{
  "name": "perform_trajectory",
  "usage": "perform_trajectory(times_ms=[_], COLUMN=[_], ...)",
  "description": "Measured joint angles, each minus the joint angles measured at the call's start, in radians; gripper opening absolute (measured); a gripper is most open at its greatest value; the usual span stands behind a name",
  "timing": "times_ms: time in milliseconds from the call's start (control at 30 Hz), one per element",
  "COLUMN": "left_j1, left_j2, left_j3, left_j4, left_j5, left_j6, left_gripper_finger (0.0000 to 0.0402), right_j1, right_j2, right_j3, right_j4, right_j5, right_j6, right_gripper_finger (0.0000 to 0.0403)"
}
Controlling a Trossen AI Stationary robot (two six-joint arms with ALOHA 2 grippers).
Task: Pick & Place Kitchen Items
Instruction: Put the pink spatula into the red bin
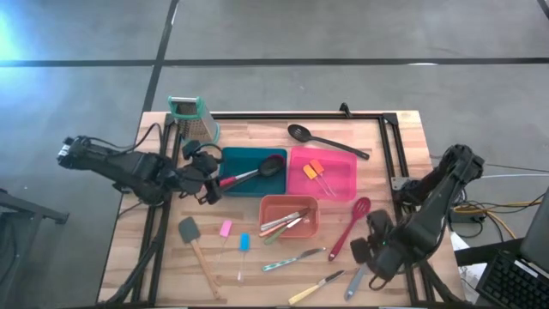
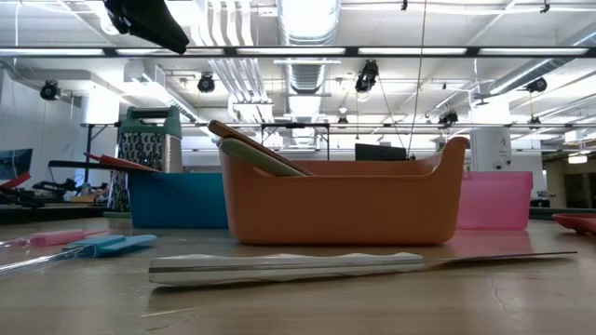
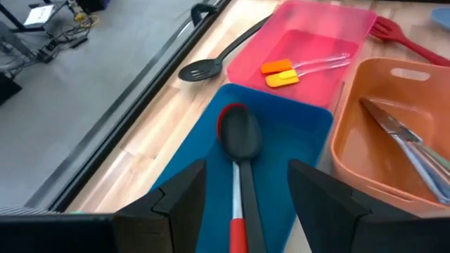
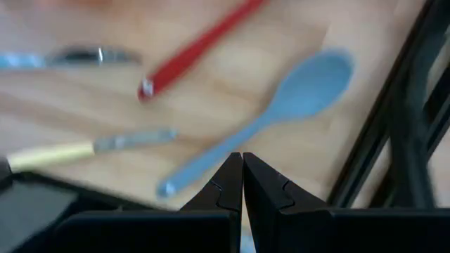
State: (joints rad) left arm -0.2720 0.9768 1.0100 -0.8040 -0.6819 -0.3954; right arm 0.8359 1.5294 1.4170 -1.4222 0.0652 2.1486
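My left gripper (image 3: pixel 246 172) hangs open over the near-left end of the blue tray (image 1: pixel 232 159). Its fingers stand on either side of the handle of a black spoon with a black handle (image 3: pixel 239 140), without touching it. That spoon lies at a slant in the blue tray. My right gripper (image 4: pixel 242 172) is shut and points down above the table's near right part (image 1: pixel 367 256). Just under it a blue-grey spoon (image 4: pixel 281 105) lies flat on the wood. A red slotted spatula (image 1: pixel 350 225) and a yellow-handled knife (image 1: pixel 316 287) lie close by.
The pink tray (image 1: pixel 339 159) holds two orange spatulas. The orange tray (image 1: pixel 290 202) holds several knives. A black slotted spoon (image 1: pixel 322 140) lies far, the grater (image 1: pixel 190 116) at the far left. A grey spatula (image 1: pixel 196 249), small pink and blue spatulas and a green-handled knife (image 1: pixel 292 259) lie near.
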Motion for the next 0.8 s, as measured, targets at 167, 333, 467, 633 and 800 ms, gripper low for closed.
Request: perform_trajectory(times_ms=[167,333,467,633,800], left_j1=[0.038,0.071,0.083,0.089,0.092], left_j2=[0.0,0.0,0.0,0.0,0.0], left_j3=[0.0,-0.001,-0.001,-0.001,-0.002], left_j4=[0.001,-0.008,-0.067,-0.166,-0.193], left_j5=[0.035,0.115,0.141,0.179,0.2], left_j6=[0.007,0.06,0.084,0.035,0.044], left_gripper_finger=[0.0204,0.0204,0.0204,0.0204,0.0204], right_j1=[-0.001,-0.009,-0.018,-0.038,-0.012], right_j2=[0.06,0.113,0.141,0.149,0.149], right_j3=[0.0,0.0,0.0,-0.007,-0.055], right_j4=[0.127,0.222,0.245,0.248,0.246], right_j5=[-0.044,-0.04,-0.042,-0.087,-0.211], right_j6=[0.007,-0.001,-0.003,0.008,0.081], right_gripper_finger=[0.0009,0.0031,0.0059,0.0091,0.0131])
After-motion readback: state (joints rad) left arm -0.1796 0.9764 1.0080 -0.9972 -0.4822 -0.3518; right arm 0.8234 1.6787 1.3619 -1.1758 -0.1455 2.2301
